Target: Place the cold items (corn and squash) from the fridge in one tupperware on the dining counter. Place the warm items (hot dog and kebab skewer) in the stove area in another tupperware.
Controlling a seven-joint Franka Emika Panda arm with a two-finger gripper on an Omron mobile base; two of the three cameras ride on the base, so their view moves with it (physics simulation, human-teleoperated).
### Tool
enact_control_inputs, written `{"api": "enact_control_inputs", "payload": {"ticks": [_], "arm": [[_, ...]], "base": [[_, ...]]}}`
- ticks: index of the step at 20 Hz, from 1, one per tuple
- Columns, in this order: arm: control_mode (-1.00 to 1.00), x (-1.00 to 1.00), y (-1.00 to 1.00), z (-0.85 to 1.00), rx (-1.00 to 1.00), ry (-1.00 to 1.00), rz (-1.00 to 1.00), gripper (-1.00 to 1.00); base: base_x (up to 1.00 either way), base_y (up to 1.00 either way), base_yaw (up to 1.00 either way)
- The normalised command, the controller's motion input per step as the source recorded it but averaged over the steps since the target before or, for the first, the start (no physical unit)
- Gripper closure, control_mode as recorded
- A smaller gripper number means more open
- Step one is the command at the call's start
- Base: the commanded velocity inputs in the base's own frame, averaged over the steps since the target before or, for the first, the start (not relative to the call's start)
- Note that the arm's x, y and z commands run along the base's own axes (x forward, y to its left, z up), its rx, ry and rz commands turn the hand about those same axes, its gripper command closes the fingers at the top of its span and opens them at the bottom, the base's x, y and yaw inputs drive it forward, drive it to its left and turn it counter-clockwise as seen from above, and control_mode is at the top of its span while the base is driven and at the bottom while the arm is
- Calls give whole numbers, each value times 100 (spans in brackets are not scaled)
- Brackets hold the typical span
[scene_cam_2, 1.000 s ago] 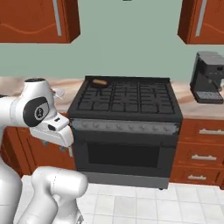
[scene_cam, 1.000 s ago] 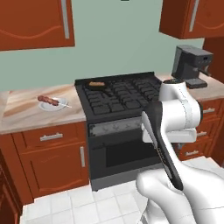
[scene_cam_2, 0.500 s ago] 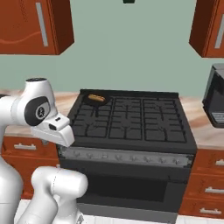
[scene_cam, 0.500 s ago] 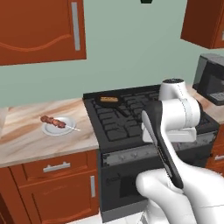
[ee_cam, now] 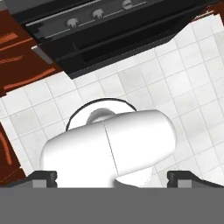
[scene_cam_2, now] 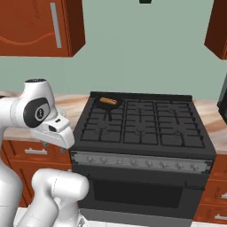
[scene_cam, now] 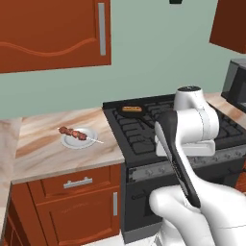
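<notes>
Looking from the left base view, the hot dog (scene_cam: 131,109) sits in a pan at twelve o'clock on the stove area (scene_cam: 158,129), the kebab skewer (scene_cam: 73,133) on a plate at nine. Right base view: hot dog (scene_cam_2: 107,101) at eleven. Hand view: jaws spread wide, empty, facing floor tiles (ee_cam: 183,83). Risk: reaching from this fold could clip the pan.

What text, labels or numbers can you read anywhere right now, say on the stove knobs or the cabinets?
None legible.
The stove knob panel shows small marks, too small to read.
The cabinet doors and the drawer are blank.
The plate with the kebab skewer carries no print.
</notes>
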Motion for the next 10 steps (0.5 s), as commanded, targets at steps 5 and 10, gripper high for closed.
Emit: {"api": "enact_control_inputs", "payload": {"ticks": [5,10], "arm": [[100,0,0,0,0,0,0,-100],[100,0,0,0,0,0,0,-100]], "base": [[13,0,0],[33,0,0]]}}
